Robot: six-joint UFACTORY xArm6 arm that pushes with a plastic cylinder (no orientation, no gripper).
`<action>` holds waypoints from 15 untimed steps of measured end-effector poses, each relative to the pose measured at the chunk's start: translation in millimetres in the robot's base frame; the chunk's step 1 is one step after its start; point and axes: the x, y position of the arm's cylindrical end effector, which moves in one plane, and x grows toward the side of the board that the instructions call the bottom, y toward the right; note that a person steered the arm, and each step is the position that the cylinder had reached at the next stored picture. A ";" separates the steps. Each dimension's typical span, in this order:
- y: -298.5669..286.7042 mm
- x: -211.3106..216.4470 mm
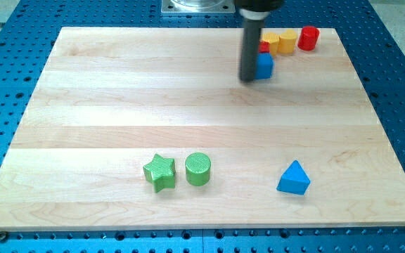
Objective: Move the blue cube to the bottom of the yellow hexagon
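The blue cube [264,66] sits near the view's top right, just below a small red block [264,47] and below-left of two yellow blocks: one [273,44] and the yellow hexagon [286,41]. My tip [248,79] is at the blue cube's left side, touching or nearly touching it. The dark rod hides part of the cube's left edge.
A red cylinder [309,38] stands right of the yellow blocks. A green star [159,172] and a green cylinder [197,169] sit at the bottom middle. A blue triangle [293,178] lies at the bottom right. The wooden board [118,105] rests on a blue perforated table.
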 end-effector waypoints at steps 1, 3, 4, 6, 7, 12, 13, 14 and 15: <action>4.0 6.3; -4.8 50.4; 20.7 50.5; 61.0 50.5; 67.8 41.8; 62.4 16.6; 50.2 8.4; 53.8 -14.2; 63.5 9.5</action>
